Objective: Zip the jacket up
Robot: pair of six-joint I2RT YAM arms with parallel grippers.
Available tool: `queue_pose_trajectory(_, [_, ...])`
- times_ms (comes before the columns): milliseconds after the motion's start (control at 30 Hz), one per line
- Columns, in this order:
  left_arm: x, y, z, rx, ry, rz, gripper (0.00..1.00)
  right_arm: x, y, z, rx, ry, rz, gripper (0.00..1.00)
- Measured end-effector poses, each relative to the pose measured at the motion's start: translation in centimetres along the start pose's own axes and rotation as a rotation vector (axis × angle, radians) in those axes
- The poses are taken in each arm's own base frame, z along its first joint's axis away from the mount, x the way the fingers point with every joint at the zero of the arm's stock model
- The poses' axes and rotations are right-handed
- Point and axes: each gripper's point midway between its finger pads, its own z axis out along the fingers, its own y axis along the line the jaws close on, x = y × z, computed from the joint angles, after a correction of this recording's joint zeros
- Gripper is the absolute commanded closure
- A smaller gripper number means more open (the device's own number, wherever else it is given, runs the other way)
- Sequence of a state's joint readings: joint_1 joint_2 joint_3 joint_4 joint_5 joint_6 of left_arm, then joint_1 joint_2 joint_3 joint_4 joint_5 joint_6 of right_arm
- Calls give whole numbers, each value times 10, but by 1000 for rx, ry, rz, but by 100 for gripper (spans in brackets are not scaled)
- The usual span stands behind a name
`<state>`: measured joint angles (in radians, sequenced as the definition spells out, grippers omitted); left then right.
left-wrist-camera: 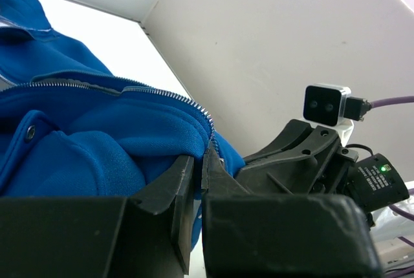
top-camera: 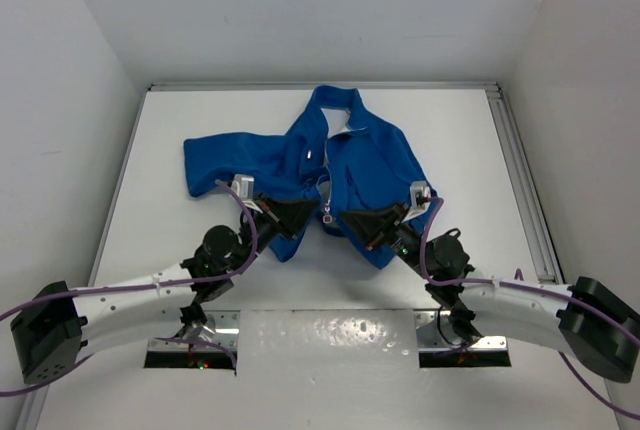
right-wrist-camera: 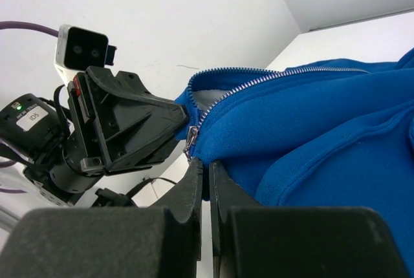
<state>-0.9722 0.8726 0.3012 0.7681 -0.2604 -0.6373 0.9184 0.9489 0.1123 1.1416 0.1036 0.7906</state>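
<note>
The royal-blue jacket [top-camera: 345,155] lies on the white table, collar away from me. Its silver zipper [top-camera: 326,190] runs down the front, and the slider [right-wrist-camera: 191,139] hangs at the bottom hem between my two grippers. Above the slider the two rows of teeth [right-wrist-camera: 259,79] part and show whitish lining. My left gripper [top-camera: 295,216] is shut on the hem just left of the zipper; the pinch shows in the left wrist view [left-wrist-camera: 201,161]. My right gripper [top-camera: 357,220] is shut on the hem just right of the zipper, as its wrist view shows [right-wrist-camera: 206,165].
One sleeve [top-camera: 215,160] spreads to the left. White walls enclose the table on three sides, and a metal rail [top-camera: 520,180] runs along the right edge. A metal plate [top-camera: 330,335] lies between the arm bases.
</note>
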Motion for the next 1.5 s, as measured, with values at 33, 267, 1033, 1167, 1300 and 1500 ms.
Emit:
queue_pose_trajectory(33, [-1, 0, 0, -2, -2, 0, 100, 0, 0, 0, 0, -1, 0, 100])
queue_pose_trajectory(267, [-3, 3, 1, -5, -6, -2, 100, -1, 0, 0, -1, -2, 0, 100])
queue_pose_trajectory(1033, [3, -6, 0, 45, 29, -21, 100, 1, -1, 0, 2, 3, -1, 100])
queue_pose_trajectory(1167, [4, -7, 0, 50, 35, -21, 100, 1, -1, 0, 2, 3, -1, 100])
queue_pose_trajectory(1300, [6, -7, 0, 53, 44, -22, 100, 1, -1, 0, 2, 3, -5, 100])
queue_pose_trajectory(1500, [9, -8, -1, 60, 58, -21, 100, 3, -2, 0, 8, 11, -6, 100])
